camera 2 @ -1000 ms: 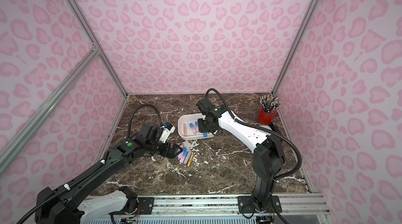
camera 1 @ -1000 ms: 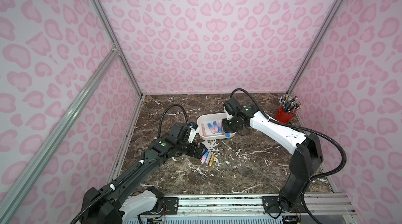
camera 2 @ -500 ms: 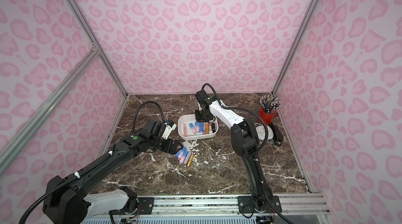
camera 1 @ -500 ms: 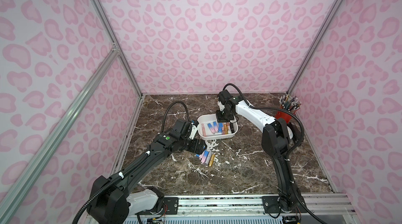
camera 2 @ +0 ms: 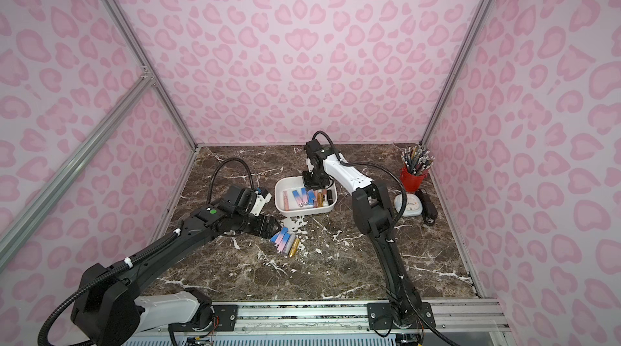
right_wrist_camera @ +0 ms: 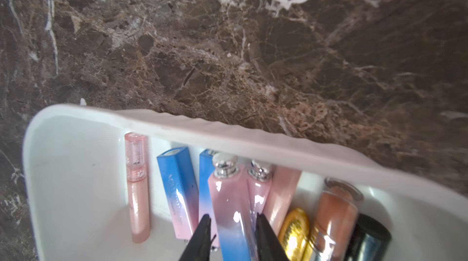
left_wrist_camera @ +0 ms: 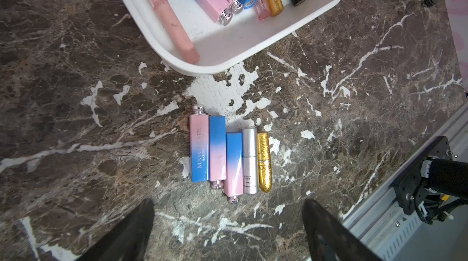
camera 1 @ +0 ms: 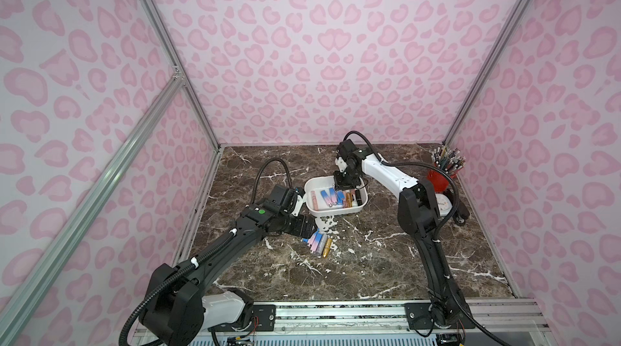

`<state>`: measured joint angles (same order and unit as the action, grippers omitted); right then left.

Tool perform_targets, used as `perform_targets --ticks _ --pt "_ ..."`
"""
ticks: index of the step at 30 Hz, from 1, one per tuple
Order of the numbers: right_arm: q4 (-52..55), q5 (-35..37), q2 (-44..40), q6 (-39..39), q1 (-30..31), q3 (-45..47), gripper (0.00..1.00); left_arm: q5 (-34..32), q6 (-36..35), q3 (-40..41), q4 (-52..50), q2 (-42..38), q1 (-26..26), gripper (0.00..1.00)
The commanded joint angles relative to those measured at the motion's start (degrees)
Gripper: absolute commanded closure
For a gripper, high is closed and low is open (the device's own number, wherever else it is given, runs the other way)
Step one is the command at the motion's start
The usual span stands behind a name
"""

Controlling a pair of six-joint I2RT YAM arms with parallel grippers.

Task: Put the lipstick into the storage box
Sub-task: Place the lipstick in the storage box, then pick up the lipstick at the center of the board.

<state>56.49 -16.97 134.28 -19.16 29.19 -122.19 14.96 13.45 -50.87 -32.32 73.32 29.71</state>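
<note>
The white storage box (camera 1: pixel 336 215) (camera 2: pixel 302 213) sits mid-table and holds several lipsticks. My right gripper (right_wrist_camera: pixel 233 215) (camera 1: pixel 341 186) reaches down into the box from its far side. Its jaws stand slightly open on either side of a pink-and-blue lipstick (right_wrist_camera: pixel 228 196), which leans on the other tubes with a thin gap at each finger. A row of several lipsticks (left_wrist_camera: pixel 228 158) (camera 1: pixel 319 242) lies on the marble just in front of the box. My left gripper (left_wrist_camera: pixel 228 200) (camera 2: pixel 277 226) hovers at the row's left end, wide open and empty.
A red pencil cup (camera 1: pixel 442 179) stands at the back right. In front of it are a white round device (camera 1: pixel 443 205) and a black stapler (camera 2: pixel 428 208). The marble table (left_wrist_camera: pixel 76 120) has patches of worn white. Pink walls enclose three sides.
My right gripper has swung from the box's right side to over its far side, and its jaws have parted a little around the lipstick. The left gripper has barely shifted by the row.
</note>
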Motion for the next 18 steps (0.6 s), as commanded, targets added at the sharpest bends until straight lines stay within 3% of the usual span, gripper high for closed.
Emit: perform_targets --ticks 1,7,18 --pt "1.92 0.78 -3.95 1.96 0.25 0.99 0.64 -1.45 -0.09 -0.02 1.38 1.03 -0.18 0.06" --pt "0.77 2.72 -15.1 3.36 1.58 10.88 0.57 -2.25 -0.37 -0.45 1.47 2.64 -0.27 0.06" --pt "-4.55 -0.05 -34.51 0.58 4.19 37.61 0.57 -5.88 -3.04 -0.72 -0.09 6.49 -0.23 0.08"
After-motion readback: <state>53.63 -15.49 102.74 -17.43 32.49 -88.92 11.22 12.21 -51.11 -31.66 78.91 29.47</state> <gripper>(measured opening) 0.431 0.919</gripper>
